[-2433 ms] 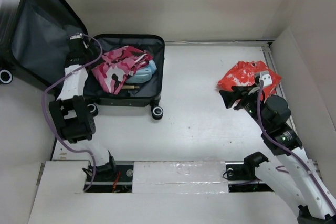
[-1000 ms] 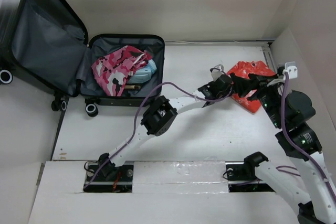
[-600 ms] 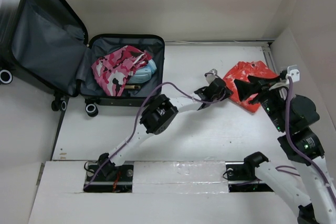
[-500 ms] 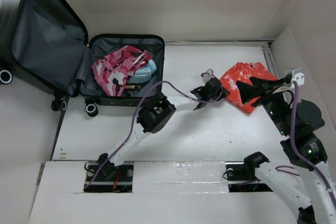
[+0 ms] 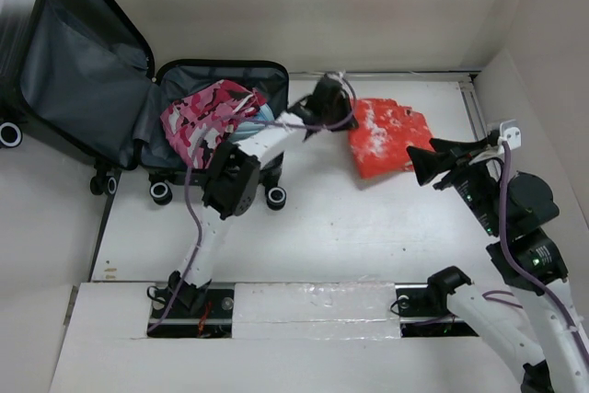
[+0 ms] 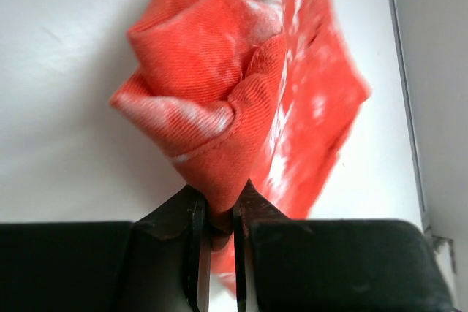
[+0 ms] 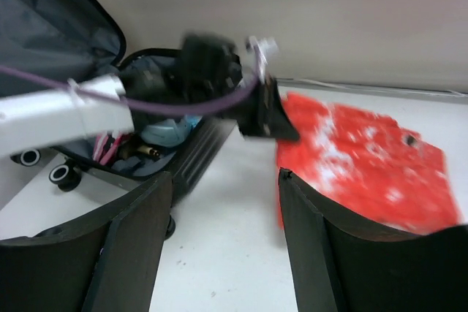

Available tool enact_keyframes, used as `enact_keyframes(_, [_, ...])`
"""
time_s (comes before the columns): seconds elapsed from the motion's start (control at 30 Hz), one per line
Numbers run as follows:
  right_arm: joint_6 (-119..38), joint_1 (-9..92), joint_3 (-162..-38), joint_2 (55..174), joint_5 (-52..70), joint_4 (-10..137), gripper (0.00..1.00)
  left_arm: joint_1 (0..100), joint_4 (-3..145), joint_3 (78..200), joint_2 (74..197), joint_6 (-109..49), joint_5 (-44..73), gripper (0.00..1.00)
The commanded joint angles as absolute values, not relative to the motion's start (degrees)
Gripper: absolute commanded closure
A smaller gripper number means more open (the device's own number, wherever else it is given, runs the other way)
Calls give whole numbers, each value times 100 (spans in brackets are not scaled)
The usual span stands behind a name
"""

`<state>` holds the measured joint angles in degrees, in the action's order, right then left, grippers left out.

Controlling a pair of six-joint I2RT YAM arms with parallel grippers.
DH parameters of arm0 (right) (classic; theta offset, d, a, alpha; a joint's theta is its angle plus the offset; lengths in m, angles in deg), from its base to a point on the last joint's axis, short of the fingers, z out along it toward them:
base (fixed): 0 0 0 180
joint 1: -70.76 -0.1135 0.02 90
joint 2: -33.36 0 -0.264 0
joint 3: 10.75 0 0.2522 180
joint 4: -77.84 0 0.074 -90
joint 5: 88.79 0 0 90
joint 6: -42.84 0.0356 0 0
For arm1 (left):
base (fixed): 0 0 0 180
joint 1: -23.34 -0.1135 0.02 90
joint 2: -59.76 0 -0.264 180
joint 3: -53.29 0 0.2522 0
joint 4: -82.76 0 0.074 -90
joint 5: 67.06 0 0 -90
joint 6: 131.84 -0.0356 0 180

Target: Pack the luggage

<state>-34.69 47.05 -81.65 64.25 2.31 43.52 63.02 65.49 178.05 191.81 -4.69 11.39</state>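
Found the left claw clamped on 1 small fold of the red cloth, the rest of the fabric hanging loose beyond the tips. From above, spotted that cloth spread out just right of the luggage, either skimming the table or just above it; hard to tell which from this angle. Logged the right claw spread apart, gripping nothing, aimed at the cloth's near-right edge but not touching it.

Placed the luggage at the far left of the table: lower half lying flat, wheels toward the arms, lid swung open to the left.

Step in hand, by judgement: carrying the cloth across to the open lower half. To do it well:
- Lift enough to clear the side wall and zip rim before crossing.
- Move smoothly; with only 1 fold in the pinch, a jerk could pull it free.
- Bring the trailing part fully over the opening before letting go, or risk a corner draped outside.
- Lower onto the pile, then part the claw.

Contents of the lower half: 1 pink camouflage garment heaped toward the left, 1 pale blue item beside it. Saw only grey lining in the lid.
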Motion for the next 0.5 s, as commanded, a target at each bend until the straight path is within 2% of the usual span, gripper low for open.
enact_keyframes(0.0, [-3407, 4650, -8146, 6482, 340, 4667, 34, 5518, 4703, 19498, 18420, -2160, 757, 100])
enact_keyframes(0.07, [-3407, 4650, -8094, 6543, 393, 4720, 34, 5253, 4221, 19922, 18421, -2460, 940, 100])
enact_keyframes(0.13, [-3407, 4650, -8093, 6544, 463, 4781, 34, 4779, 4297, 19636, 18036, -2461, 1011, 100])
enact_keyframes(0.3, [-3468, 4650, -8041, 6597, 464, 4782, 34, 3566, 4894, 17662, 17140, -2014, 467, 100])
enact_keyframes(0.47, [-3468, 4597, -7857, 6597, 577, 4948, 34, 2521, 5747, 16348, 15840, -1732, 28, 100])
